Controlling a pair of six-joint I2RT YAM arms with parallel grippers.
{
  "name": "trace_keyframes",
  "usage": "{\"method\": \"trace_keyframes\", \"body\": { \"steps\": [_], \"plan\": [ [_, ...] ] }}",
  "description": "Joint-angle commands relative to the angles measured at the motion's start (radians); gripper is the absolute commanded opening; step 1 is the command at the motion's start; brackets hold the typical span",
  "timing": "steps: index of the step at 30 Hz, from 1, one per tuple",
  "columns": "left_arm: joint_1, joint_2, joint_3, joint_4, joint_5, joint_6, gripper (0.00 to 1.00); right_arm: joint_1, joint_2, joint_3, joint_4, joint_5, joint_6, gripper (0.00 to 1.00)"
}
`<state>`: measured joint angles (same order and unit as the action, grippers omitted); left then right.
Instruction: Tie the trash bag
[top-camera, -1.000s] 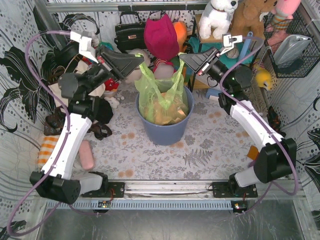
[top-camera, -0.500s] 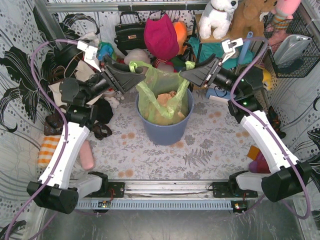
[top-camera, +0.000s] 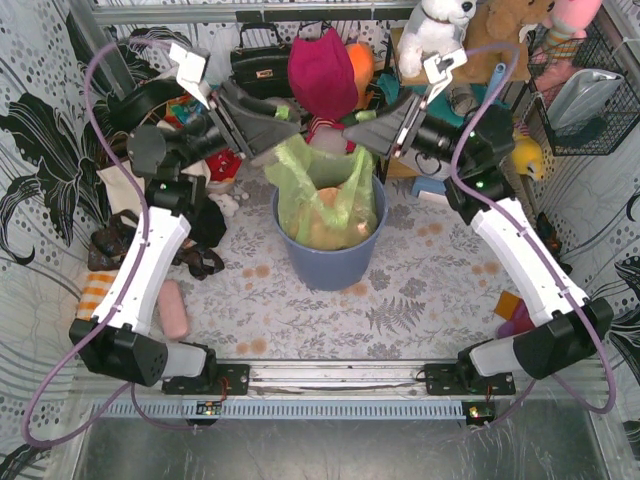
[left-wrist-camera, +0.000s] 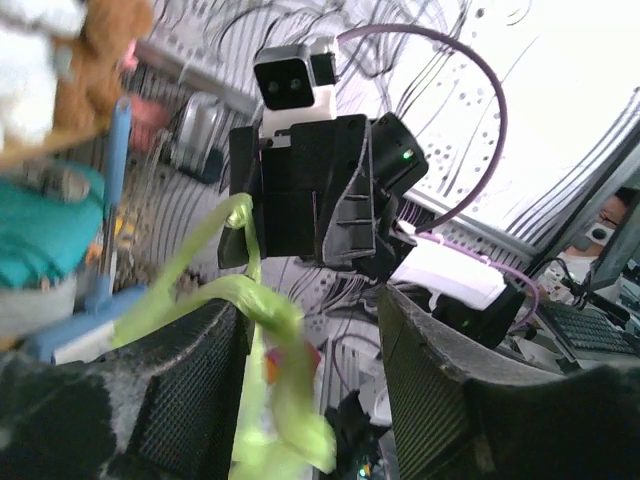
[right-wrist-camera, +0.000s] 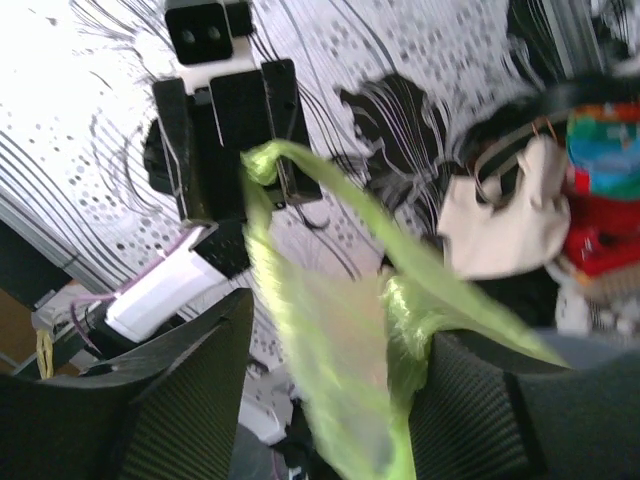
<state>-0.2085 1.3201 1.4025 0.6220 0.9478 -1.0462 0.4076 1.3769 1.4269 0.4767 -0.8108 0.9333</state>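
Note:
The light-green trash bag (top-camera: 322, 192) sits in a round blue-grey bin (top-camera: 330, 265), with tan paper showing through it. Its two handles rise to my grippers, which meet above the bin's far rim. My left gripper (top-camera: 284, 117) is open; in the left wrist view a green handle strand (left-wrist-camera: 262, 296) hangs between the jaws (left-wrist-camera: 310, 305), lying against the left finger. My right gripper (top-camera: 357, 122) is open too; bag film (right-wrist-camera: 335, 345) runs through its jaws (right-wrist-camera: 340, 320) and drapes over the right finger (right-wrist-camera: 470, 400).
Behind the bin stand a black handbag (top-camera: 258, 65), a magenta soft toy (top-camera: 322, 72) and a white plush dog (top-camera: 436, 35). A wire basket (top-camera: 590, 95) hangs at the right. A pink object (top-camera: 175, 310) and an orange striped cloth (top-camera: 95, 298) lie at the left.
Both grippers have gone from shut to open. Both arms came closer together over the bin's far side, and the bag handles now hang loose across the fingers.

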Motion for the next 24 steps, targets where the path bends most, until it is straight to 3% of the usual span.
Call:
{"method": "trace_keyframes", "body": {
  "steps": [1,5,9,13,16,19,24],
  "plan": [
    [-0.003,0.04,0.259,0.078,0.012,-0.065,0.59,0.008,0.027,0.258,0.04,0.037,0.018,0.54],
    [-0.001,0.054,0.411,-0.116,-0.017,0.049,0.58,0.008,0.04,0.396,-0.052,0.073,-0.031,0.53],
    [-0.002,-0.016,0.312,-0.277,-0.086,0.173,0.58,0.009,-0.025,0.246,-0.077,0.108,-0.06,0.53],
    [0.0,-0.073,0.078,-0.14,-0.101,0.096,0.58,0.009,-0.093,0.041,-0.038,0.148,-0.06,0.56],
    [-0.002,-0.055,0.02,-0.006,-0.09,-0.008,0.58,0.009,-0.105,0.002,-0.024,0.157,-0.05,0.57],
    [0.0,-0.009,0.093,0.048,-0.07,-0.067,0.58,0.01,-0.094,0.062,-0.046,0.163,-0.064,0.57],
    [-0.006,0.117,0.371,-0.008,-0.019,-0.113,0.61,0.009,-0.012,0.325,-0.133,0.157,-0.092,0.58]
  ]
}}
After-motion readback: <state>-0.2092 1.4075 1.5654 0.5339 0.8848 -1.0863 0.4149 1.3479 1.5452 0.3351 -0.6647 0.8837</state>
